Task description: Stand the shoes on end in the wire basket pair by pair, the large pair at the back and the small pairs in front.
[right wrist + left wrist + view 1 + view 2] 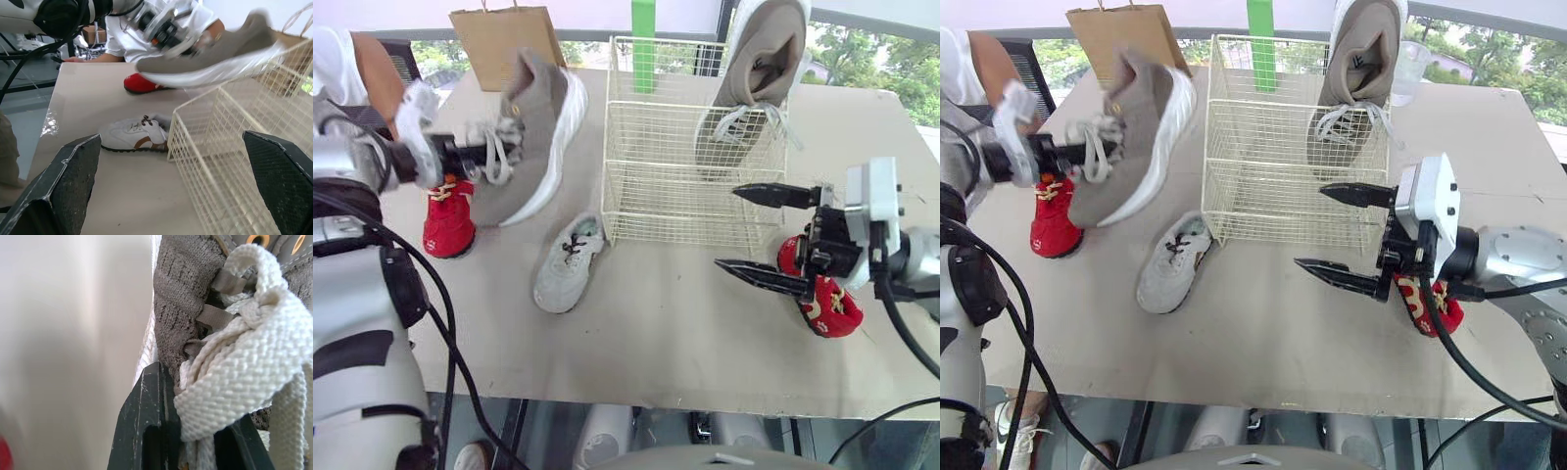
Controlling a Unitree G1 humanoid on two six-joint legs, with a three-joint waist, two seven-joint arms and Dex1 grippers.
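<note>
Bare tabletop in front of the basket; one large shoe inside, its mate held in the air.

The table (656, 333) is bare along its near edge. Above it the right gripper (729, 228) reaches in level from the right, jaws spread wide and empty, just before the wire basket's (675, 206) front right corner, over a red shoe (827, 299). A small white shoe (566, 262) lies by the front left corner. The left gripper (499, 152) is clamped on the laces of a large grey shoe (533, 137), raised beside the left wall. The second grey shoe (759, 78) stands on end at the back right.
</note>
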